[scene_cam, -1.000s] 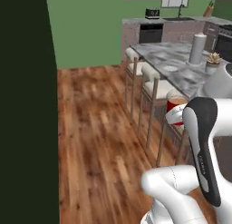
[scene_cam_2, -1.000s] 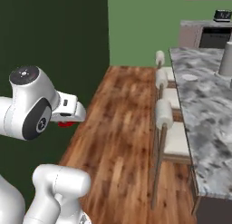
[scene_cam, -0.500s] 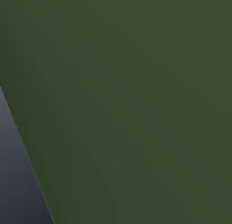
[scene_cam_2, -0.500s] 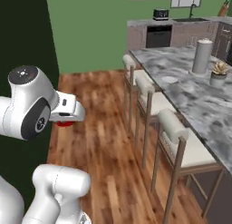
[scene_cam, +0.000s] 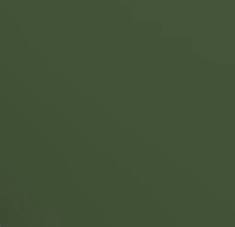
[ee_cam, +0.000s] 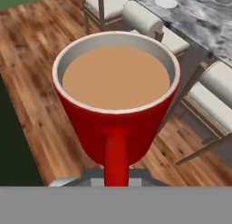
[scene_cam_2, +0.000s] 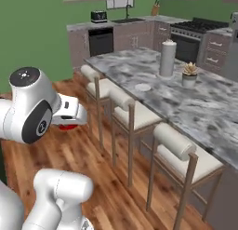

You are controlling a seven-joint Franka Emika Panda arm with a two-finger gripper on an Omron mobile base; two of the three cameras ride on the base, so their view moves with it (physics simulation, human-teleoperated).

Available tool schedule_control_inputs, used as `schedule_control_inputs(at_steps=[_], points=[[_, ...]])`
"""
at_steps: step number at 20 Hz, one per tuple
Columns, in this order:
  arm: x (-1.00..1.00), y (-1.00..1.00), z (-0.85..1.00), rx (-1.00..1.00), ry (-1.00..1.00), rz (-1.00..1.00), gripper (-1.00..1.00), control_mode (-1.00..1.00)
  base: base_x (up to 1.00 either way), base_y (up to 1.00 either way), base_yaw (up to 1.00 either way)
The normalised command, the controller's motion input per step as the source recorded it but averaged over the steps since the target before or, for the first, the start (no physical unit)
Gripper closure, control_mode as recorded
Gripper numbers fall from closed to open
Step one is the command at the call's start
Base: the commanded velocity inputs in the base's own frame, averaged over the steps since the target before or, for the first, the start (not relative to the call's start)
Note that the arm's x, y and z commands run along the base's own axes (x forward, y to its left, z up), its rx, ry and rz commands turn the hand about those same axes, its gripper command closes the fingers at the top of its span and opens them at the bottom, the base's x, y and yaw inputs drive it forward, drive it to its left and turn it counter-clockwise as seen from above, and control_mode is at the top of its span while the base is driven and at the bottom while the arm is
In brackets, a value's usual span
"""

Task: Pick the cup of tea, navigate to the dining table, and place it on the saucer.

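Red cup of tea (ee_cam: pixel 116 109) carried above the wooden floor (scene_cam_2: pixel 116 187)

The tool (scene_cam_2: pixel 69 119) is closed on the cup's handle, holding it upright beside 3 stools (scene_cam_2: pixel 179 154); the saucer (scene_cam_2: pixel 143 87) lies on the marble counter (scene_cam_2: pixel 204 108).

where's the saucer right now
The saucer lies on the marble dining table, near its stool-side edge in the right base view, left of the tall grey cylinder and the potted succulent.

From my remote station I note: cup of tea (ee_cam: pixel 117 128), smooth glossy red glaze, pale matt rim; dining table (scene_cam_2: pixel 204 108), polished grey-white marbled stone; saucer (scene_cam_2: pixel 143 87), smooth white; floor (scene_cam_2: pixel 116 192), varnished wood planks; stools (scene_cam_2: pixel 179 152), pale padded cushions, wooden legs.
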Motion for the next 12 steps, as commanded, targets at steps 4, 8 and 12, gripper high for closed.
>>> schedule_control_inputs(at_steps=[4, 8, 12], points=[[0.00, 0.00, 0.00, 0.00, 0.00, 0.00, 1.00, 1.00, 0.64, 0.99, -0.57], [0.00, 0.00, 0.00, 0.00, 0.00, 0.00, 1.00, 1.00, 0.61, 0.86, -0.66], [0.00, 0.00, 0.00, 0.00, 0.00, 0.00, 1.00, 1.00, 0.45, 0.98, -0.56]])
